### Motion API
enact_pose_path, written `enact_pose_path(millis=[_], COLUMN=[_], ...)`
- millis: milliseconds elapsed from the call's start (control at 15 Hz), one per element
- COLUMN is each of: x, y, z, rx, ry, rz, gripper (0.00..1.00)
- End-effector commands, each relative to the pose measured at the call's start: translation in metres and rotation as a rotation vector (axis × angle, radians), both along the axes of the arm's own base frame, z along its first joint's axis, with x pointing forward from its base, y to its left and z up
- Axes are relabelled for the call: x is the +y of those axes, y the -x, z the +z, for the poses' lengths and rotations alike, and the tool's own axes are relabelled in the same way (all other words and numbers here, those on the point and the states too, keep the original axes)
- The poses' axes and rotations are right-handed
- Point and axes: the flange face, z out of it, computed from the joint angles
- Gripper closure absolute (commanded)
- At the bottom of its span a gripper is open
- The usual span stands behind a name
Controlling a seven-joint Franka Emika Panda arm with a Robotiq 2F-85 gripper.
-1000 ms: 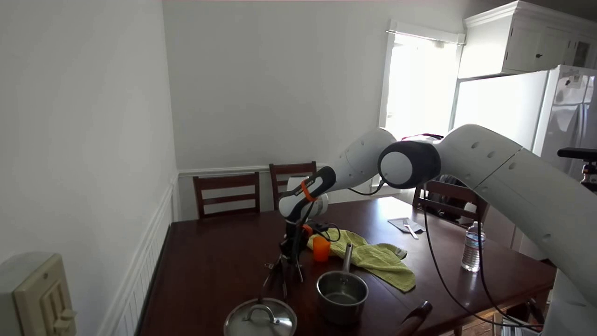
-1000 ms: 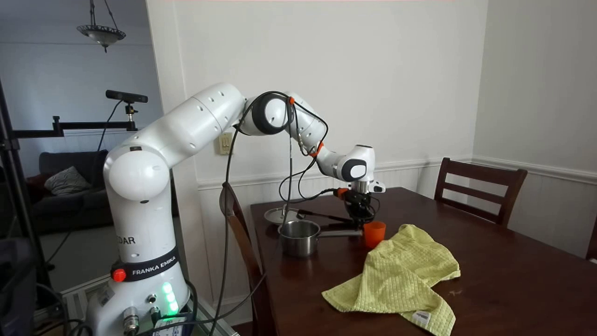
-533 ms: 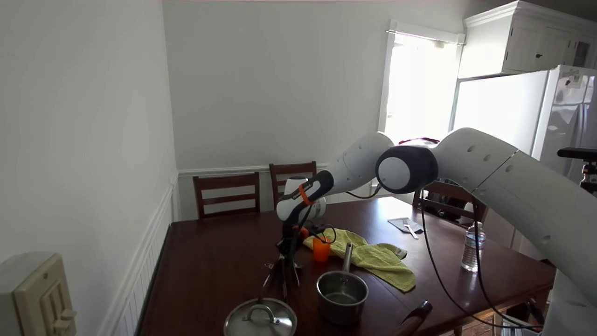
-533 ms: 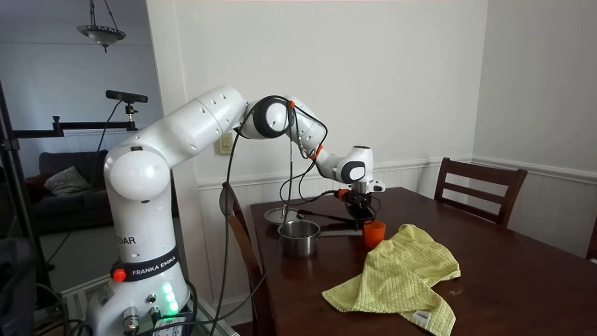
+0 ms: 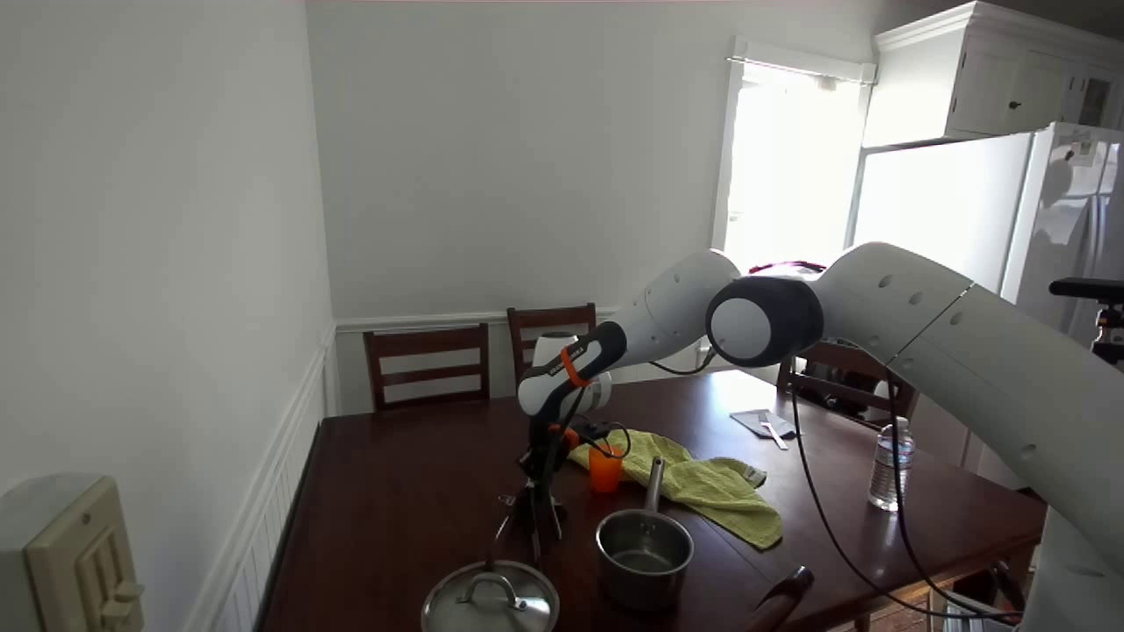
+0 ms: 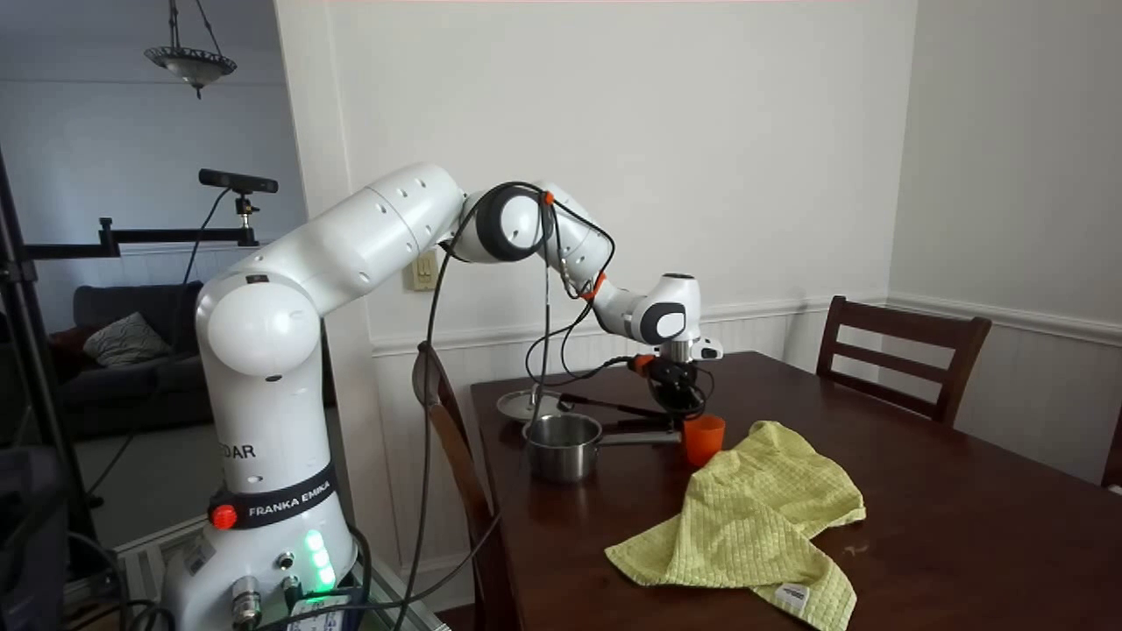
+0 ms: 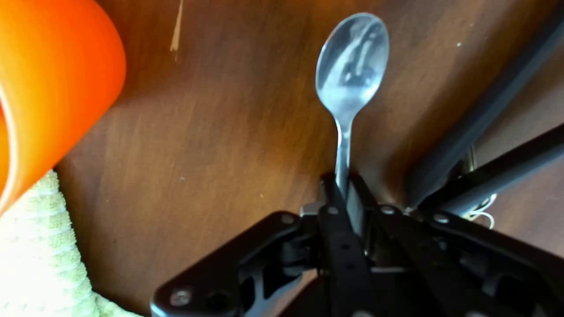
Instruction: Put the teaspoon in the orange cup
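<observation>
Teaspoon (image 7: 346,103) is near the orange cup (image 7: 66,70), not in it. Gripper (image 7: 343,179) looks clamped on the teaspoon's handle (can't tell whether it's lifted clear), so grasp step by my read. Next: raise above rim height, carry to the cup, tilt bowl-down, let go.
</observation>
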Motion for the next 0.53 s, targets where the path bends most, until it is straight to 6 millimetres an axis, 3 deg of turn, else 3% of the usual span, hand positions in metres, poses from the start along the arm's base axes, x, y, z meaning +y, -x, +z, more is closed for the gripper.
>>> enact_pose_path(millis=[0, 200, 467], x=[-0.018, -0.039, -0.045], y=[0.018, 0.037, 0.059], z=[0.035, 0.073, 0.136], rx=[-0.038, -0.089, -0.236], ry=[0.016, 0.061, 0.079], rz=[-0.004, -0.031, -0.006], gripper=[0.98, 0.98, 0.98])
